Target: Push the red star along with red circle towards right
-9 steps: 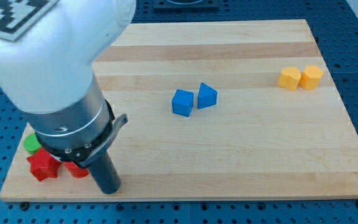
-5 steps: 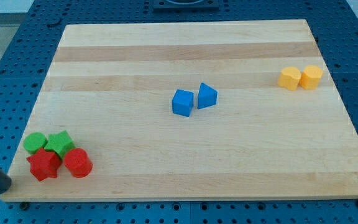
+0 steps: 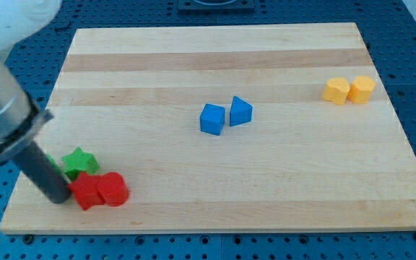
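Observation:
The red star [image 3: 85, 191] and the red circle [image 3: 112, 189] lie side by side near the board's bottom left corner, the star on the left and touching the circle. My tip [image 3: 58, 196] rests against the star's left side. The dark rod rises from it towards the view's upper left, under the arm's grey and white body.
A green star [image 3: 79, 161] sits just above the red star; the rod hides what lies to its left. A blue cube [image 3: 211, 119] and a blue wedge-like block [image 3: 240, 111] sit mid-board. Two yellow blocks [image 3: 336, 91] [image 3: 362, 89] sit at the right. The wooden board [image 3: 266, 188] has its bottom edge close below the red blocks.
The tip came back onto the board from its left edge and met the red star. The red star and red circle slid right by about one block width.

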Available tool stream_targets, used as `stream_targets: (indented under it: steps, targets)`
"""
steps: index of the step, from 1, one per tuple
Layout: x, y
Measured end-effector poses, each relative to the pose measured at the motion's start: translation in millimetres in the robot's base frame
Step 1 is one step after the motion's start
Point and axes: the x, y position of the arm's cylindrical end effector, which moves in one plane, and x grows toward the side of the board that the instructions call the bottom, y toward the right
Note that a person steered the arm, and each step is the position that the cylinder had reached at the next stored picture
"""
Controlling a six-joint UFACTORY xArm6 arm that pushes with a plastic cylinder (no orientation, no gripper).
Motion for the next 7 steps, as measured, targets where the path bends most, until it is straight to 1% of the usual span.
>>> stream_targets:
  steps: [3, 5, 6, 7]
  targets:
    - [0, 110]
    - [0, 164]
    - [0, 175]
    - [6, 133]
